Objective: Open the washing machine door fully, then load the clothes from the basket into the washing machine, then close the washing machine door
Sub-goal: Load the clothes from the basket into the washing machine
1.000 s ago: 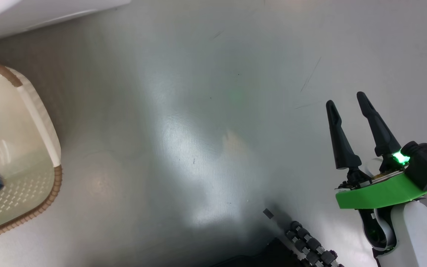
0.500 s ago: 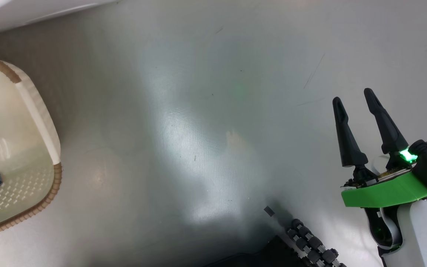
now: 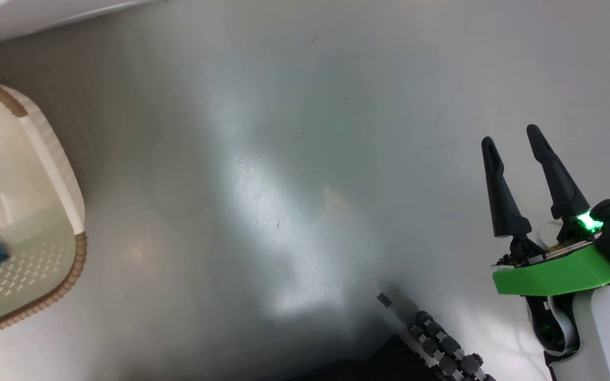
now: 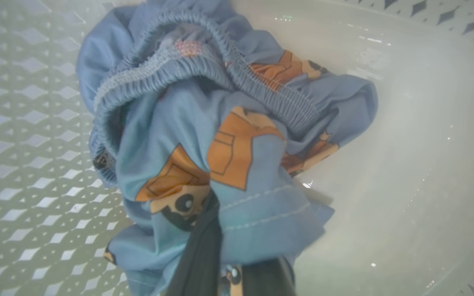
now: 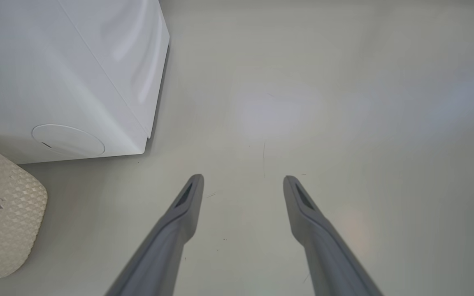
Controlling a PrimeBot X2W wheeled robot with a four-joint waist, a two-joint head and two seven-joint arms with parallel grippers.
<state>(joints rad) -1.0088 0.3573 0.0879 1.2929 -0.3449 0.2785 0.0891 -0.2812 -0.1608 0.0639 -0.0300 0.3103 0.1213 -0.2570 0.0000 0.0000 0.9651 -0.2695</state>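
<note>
In the left wrist view the clothes (image 4: 228, 135), blue fabric printed with orange-brown figures and an elastic waistband, bunch up inside the cream basket (image 4: 405, 185). My left gripper (image 4: 220, 230) is shut on the clothes, its dark fingers mostly buried in the fabric. The basket (image 3: 45, 153) sits at the head view's left edge, and the right wrist view shows its perforated side (image 5: 10, 213). My right gripper (image 3: 511, 140) hangs open over bare floor, nothing between its fingers (image 5: 243, 181). The white washing machine (image 5: 56, 61) stands beside the basket. Its door is out of view.
A round flap (image 5: 68, 139) sits low on the washing machine's front. Pale glossy floor (image 3: 294, 185) spreads between the basket and my right gripper. A dark part of my base with small rollers (image 3: 442, 349) shows at the bottom of the head view.
My left gripper has closed. The head view has drifted a little: the basket sits slightly further left and my right gripper slightly further right in the picture.
</note>
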